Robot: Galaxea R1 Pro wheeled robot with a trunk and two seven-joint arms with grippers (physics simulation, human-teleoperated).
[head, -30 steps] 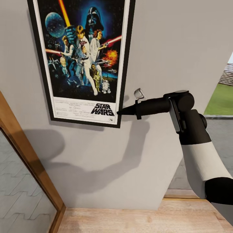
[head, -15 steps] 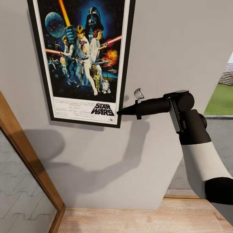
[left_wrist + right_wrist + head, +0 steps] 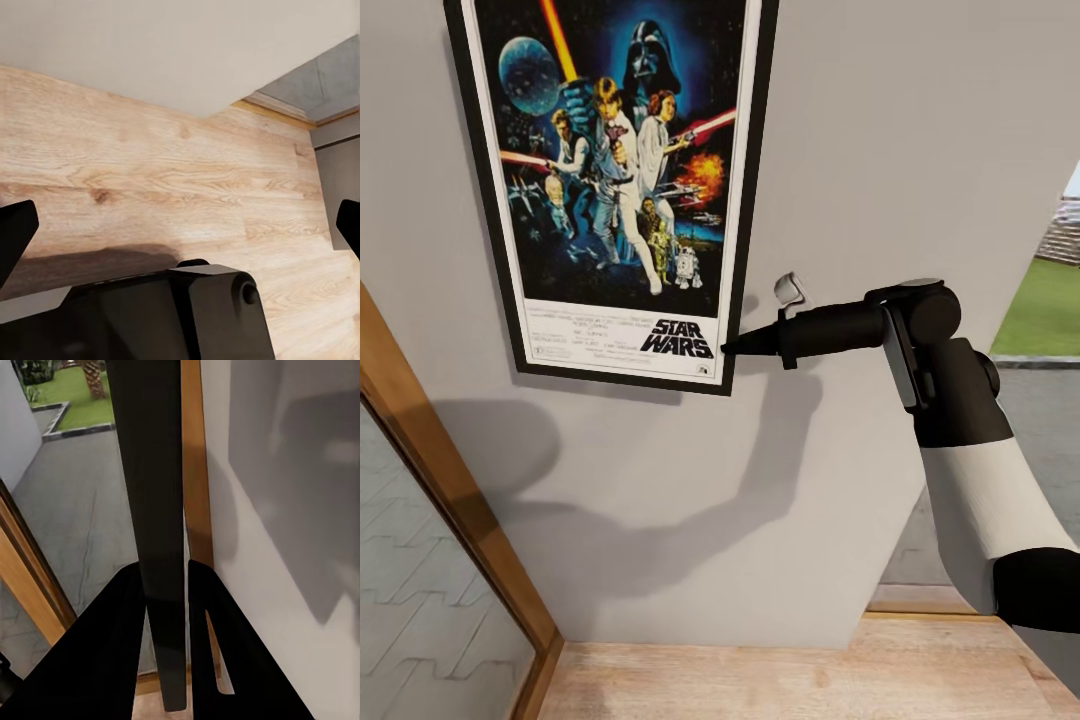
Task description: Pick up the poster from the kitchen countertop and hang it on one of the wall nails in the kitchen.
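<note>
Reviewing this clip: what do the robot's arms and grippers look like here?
The right arm has a white forearm segment between glossy black joint housings, narrowing to a matte black tapered right gripper. In the right wrist view its fingers are flat black wedges. The left gripper shows black finger tips and a black housing. No cables or markings visible.

Bare wall [image 3: 900, 130] beside poster [image 3: 615, 180] (wooden frame [image 3: 450, 490] left)

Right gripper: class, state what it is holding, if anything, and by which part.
The right gripper holds the poster in front of the wall, not touching it, by the lower right edge of its black frame; in the right wrist view the frame edge runs between the fingers.
</note>
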